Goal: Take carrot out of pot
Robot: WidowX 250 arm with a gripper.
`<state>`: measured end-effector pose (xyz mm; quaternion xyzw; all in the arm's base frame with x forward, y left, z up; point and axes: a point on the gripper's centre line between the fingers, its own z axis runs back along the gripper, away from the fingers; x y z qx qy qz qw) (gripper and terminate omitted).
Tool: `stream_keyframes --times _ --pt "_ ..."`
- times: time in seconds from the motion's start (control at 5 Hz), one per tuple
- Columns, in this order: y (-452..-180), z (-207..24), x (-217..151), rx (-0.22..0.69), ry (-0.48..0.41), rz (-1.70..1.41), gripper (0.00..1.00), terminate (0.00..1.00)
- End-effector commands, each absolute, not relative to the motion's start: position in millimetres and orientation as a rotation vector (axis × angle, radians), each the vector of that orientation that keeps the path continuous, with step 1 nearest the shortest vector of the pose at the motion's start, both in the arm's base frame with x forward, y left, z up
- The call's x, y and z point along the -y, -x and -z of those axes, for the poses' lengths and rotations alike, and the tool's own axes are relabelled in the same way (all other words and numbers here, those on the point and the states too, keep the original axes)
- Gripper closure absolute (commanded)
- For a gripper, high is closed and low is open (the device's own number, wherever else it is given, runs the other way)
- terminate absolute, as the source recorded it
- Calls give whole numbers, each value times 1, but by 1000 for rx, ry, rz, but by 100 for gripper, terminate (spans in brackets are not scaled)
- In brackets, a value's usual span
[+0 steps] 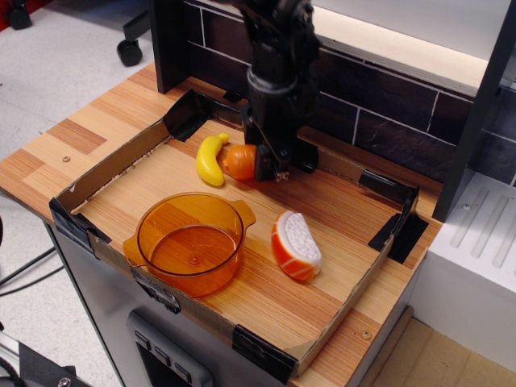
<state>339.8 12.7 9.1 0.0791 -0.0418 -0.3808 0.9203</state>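
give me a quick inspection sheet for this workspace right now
surface: wooden tray with low cardboard walls, on a wooden counter
job's things: carrot held low at the tray's back, beside the banana; pot at front left, nothing inside
clutter: yellow banana; orange-and-white wedge slice right of the pot
grippers: gripper closed on the carrot
cables: dark cables on the floor at lower left
surroundings: dark tiled wall behind, chair caster on the floor at back left
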Motion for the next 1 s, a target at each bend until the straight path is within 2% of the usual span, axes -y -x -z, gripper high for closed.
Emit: stream_keyframes --times 0.0,0.4,0.6,0.8 --pt "-339 -22 -23 128 -152 761 0 0" --pt "-337 -39 -26 164 -132 737 0 0" --pt "-333 -65 -29 211 -150 729 0 0" --pt "-326 -101 -36 273 -199 692 0 0"
